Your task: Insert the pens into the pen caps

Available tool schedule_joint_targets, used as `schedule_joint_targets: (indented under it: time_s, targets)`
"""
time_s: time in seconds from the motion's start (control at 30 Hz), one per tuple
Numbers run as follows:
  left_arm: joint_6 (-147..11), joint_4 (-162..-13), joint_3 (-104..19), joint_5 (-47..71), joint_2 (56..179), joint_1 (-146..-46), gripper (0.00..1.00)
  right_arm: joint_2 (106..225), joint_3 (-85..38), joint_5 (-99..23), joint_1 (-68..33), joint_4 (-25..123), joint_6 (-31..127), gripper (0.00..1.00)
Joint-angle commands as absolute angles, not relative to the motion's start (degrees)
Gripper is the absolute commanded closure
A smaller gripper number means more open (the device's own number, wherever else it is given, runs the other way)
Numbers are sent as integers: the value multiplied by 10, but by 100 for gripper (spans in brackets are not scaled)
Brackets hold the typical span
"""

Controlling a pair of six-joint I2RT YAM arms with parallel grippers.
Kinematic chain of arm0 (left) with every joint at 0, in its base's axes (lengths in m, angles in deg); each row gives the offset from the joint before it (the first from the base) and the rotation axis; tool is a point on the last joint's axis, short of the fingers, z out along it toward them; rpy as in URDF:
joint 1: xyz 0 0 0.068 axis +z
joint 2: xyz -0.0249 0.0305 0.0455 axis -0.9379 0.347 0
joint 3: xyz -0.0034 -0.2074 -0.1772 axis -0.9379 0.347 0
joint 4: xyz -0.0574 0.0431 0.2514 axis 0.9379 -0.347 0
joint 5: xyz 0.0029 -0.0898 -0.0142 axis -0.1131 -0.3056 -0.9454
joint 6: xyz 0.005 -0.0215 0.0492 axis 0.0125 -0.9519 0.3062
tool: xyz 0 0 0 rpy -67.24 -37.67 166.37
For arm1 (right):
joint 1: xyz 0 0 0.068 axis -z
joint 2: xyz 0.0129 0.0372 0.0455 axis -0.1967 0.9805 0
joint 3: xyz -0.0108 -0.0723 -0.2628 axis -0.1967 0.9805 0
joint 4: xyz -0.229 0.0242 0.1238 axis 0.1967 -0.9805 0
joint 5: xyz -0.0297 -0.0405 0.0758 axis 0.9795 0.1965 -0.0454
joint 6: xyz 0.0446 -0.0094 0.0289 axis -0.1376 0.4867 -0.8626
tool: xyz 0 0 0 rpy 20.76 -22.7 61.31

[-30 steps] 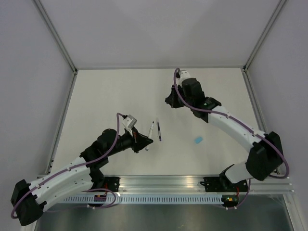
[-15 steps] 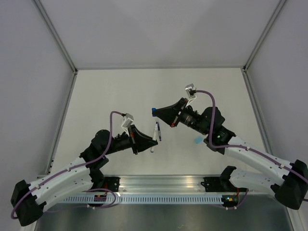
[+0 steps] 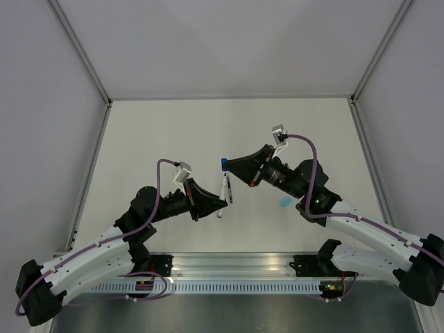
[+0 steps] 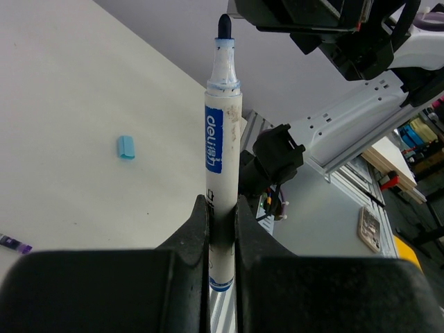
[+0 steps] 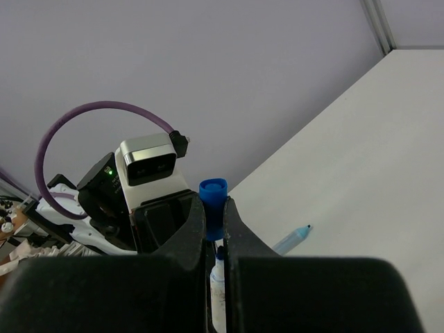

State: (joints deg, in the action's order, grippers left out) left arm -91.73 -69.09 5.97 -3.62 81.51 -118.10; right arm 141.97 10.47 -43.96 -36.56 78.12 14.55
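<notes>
Left tool is clamped hard on the white pen. Its fingers squeeze the lower barrel, and the uncapped dark tip points away from the tool. Right tool is pinched shut on the dark blue cap, which sticks out just past its fingertips.

From above, both tools meet over the middle of the worktop, left tool reaching in from the near-left and right tool from the right. The dark blue cap hangs just beyond the tip of the white pen, roughly in line with it. The two are close but apart, so the tip is not yet inside.

On the worktop, the second pen, the dark one, lies flat just beside the held pen, on its right. The light blue cap lies alone, right of centre and closer to the near edge, well apart from both pens.
</notes>
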Motion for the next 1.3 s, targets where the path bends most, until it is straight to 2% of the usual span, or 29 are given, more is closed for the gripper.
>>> schedule_joint_targets:
  time_s: [0.0,0.3,0.63,0.77,0.97,1.17,1.27]
  targets:
    - [-912,-666,39,-15,810,-1182,98,1415,108,-443,-371,805,146,100]
    - [-897,-677,32,10,805,-1182,98,1401,139,-433,-380,813,153,100]
    - [-904,-656,31,33,808,-1182,98,1405,203,-419,-407,885,133,100]
    - [-911,-629,43,40,801,-1182,98,1411,221,-388,-437,906,134,97]
    - [-909,-632,35,26,807,-1182,98,1422,221,-353,-468,902,163,86]
    - [-890,-660,31,9,799,-1182,98,1397,207,-329,-473,854,196,64]
    - [-885,-669,30,0,795,-1182,98,1380,192,-327,-473,823,210,57]
